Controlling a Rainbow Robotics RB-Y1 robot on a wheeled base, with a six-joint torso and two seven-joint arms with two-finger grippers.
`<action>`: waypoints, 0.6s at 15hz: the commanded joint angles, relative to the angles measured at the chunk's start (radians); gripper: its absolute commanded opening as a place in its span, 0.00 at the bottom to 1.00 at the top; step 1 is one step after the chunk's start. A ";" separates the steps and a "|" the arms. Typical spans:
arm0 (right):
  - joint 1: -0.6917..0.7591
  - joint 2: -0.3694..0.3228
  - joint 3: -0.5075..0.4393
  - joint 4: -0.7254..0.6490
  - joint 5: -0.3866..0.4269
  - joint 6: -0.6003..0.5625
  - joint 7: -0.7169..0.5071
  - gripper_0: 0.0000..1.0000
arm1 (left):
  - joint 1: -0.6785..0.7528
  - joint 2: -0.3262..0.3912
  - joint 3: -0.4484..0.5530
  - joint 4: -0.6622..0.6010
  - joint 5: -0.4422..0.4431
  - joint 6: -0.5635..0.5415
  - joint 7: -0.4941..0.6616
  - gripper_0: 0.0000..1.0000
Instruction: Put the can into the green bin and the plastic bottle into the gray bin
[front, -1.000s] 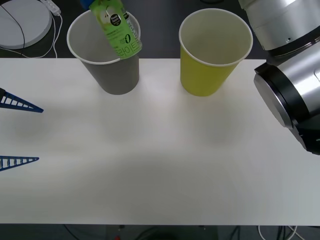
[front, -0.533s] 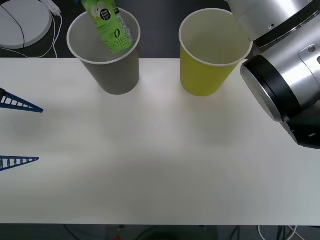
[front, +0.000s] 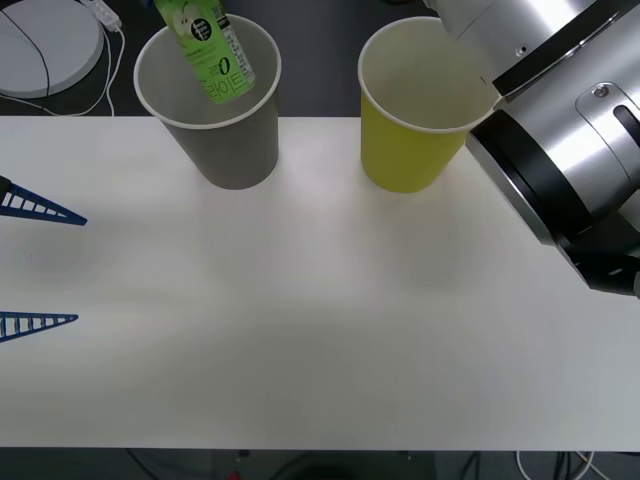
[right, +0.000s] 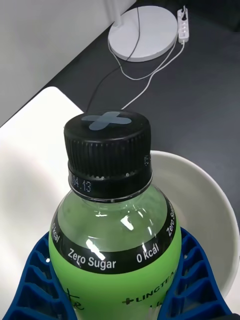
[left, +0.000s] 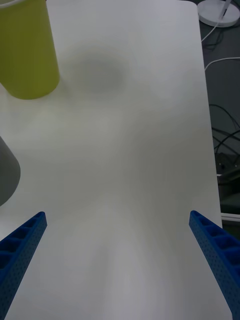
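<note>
White table (front: 320, 330) carries two cups: gray bin (front: 235, 150), green bin (front: 410, 150). Right gripper (right: 117, 300) pinches one plastic bottle (front: 205, 50), labelled "Zero Sugar", "0 kcal", over the gray bin. Left gripper (front: 40, 265) is spread.

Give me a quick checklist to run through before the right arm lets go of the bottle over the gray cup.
1. Right gripper clamped on the plastic bottle: ok, blue fingers hug both sides.
2. Bottle over the gray bin, not the green bin: ok.
3. Bottle's lower end inside the rim: ok in the front view.
4. Bottle upright: not ok, it leans.
5. Cap screwed on: ok.
6. Left gripper out of the way: ok, open over the table's left edge.
</note>
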 joint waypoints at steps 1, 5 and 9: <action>-0.002 0.000 0.000 -0.001 -0.002 0.000 0.000 0.00 | 0.000 0.000 0.000 0.000 0.000 0.000 0.000 1.00; -0.002 0.000 0.000 -0.001 -0.004 0.006 -0.002 1.00 | 0.000 0.000 0.000 0.000 0.000 0.000 0.000 1.00; -0.002 0.000 0.000 -0.001 -0.012 0.014 0.000 1.00 | 0.000 0.000 0.000 0.000 0.000 0.000 0.000 1.00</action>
